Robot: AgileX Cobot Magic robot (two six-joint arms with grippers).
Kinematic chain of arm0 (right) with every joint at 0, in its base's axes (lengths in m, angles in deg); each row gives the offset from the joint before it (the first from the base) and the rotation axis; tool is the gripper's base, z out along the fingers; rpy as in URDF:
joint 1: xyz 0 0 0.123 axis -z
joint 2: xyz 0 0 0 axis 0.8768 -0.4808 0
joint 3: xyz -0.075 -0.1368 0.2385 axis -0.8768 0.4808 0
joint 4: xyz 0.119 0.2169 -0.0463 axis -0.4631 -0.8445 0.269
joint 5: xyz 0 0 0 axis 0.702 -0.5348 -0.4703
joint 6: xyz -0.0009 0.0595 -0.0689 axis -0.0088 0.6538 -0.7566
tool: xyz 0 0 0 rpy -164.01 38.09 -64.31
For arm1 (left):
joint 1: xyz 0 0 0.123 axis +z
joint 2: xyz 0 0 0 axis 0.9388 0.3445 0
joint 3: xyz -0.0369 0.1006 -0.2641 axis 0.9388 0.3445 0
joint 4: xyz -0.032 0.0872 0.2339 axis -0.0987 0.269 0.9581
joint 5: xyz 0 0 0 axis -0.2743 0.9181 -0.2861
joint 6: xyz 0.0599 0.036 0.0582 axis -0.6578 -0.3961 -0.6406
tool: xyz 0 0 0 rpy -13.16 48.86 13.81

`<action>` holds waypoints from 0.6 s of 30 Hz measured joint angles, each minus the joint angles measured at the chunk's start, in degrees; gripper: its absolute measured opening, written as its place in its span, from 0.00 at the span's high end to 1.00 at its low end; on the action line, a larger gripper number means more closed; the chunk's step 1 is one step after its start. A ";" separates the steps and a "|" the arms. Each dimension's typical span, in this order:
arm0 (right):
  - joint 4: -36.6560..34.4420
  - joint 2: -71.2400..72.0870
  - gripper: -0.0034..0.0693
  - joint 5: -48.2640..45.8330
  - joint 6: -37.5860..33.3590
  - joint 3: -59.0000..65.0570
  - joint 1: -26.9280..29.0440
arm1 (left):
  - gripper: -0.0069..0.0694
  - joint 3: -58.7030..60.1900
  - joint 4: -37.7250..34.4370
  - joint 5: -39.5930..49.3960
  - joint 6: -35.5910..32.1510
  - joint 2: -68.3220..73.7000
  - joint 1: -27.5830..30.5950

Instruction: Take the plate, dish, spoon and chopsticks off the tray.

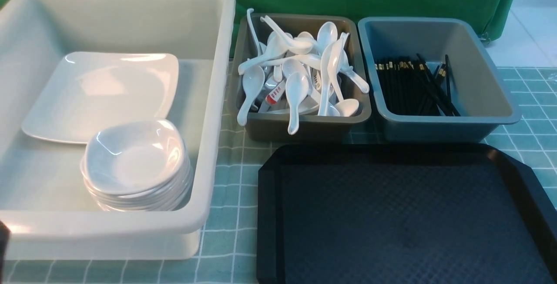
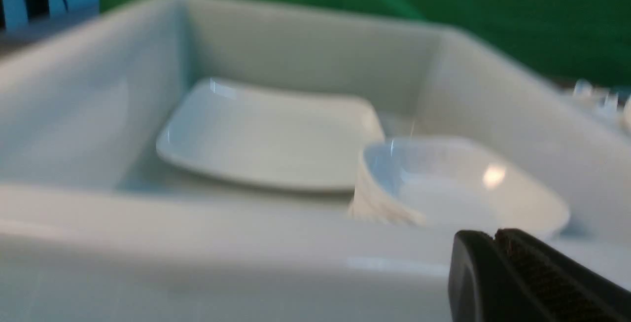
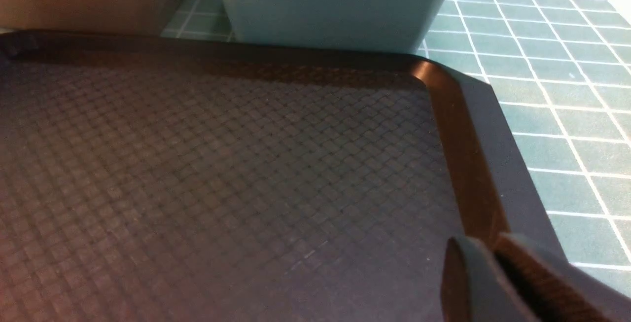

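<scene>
A black tray (image 1: 404, 214) with cut-off corners lies at the desk's (image 1: 228, 153) near right, and its diamond-textured floor is bare. The task's things sit in tubs beyond and beside it. The large white square plate (image 1: 100, 95) lies flat in the big white tub (image 1: 209, 101) on the left of the desk, with a stack of small dishes (image 1: 137, 164) overlapping its near corner. White spoons (image 1: 296, 68) are heaped in the brown tub (image 1: 304, 123) at the middle of the far side, some handles hanging over its rim. Black chopsticks (image 1: 413, 86) with gold bands lie in the grey-blue tub (image 1: 478, 97) at the far right.

The left claw (image 2: 495, 243) is clenched on nothing, hovering just outside the white tub's near wall. The right claw (image 3: 493, 258) hangs low over the tray's right rim, its pads nearly together with nothing between them; whether it is released or clenched cannot be told.

Judging by the bare tray, the clearing looks finished, so the step in hand is likely drawing both arms clear. Doing that well means lifting straight up first, so the left claw clears the tub wall and the right clears the tray's raised rim, before moving sideways. Open room lies over the tray's middle and on the checked cloth at the desk's right edge; the gaps between tubs are narrow.
</scene>
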 joint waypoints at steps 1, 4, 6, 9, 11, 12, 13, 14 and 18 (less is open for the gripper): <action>0.00 0.00 0.80 -0.01 0.00 0.00 0.00 | 0.89 0.07 0.00 3.17 0.13 -0.07 0.70; 0.00 0.00 0.79 -0.01 0.00 0.00 0.00 | 0.89 0.12 -0.05 4.72 0.18 -0.07 1.06; 0.00 0.00 0.78 -0.01 0.00 0.00 0.00 | 0.89 0.12 -0.12 4.28 0.18 -0.07 1.17; 0.00 0.00 0.77 -0.02 0.00 0.00 0.00 | 0.89 0.12 -0.18 3.47 0.18 -0.07 1.22; 0.00 0.00 0.77 -0.02 0.00 0.00 0.00 | 0.89 0.12 -0.18 3.48 0.18 -0.07 1.27; 0.00 0.00 0.77 -0.02 0.00 0.00 0.00 | 0.89 0.12 -0.18 3.48 0.18 -0.07 1.27; 0.00 0.00 0.76 -0.02 0.00 0.00 0.00 | 0.89 0.12 -0.18 3.48 0.18 -0.07 1.27; 0.00 0.00 0.76 -0.02 0.00 0.00 0.00 | 0.89 0.12 -0.18 3.48 0.18 -0.07 1.27; 0.00 0.00 0.76 0.03 0.00 0.00 0.00 | 0.89 0.12 -0.18 3.48 0.18 -0.07 1.27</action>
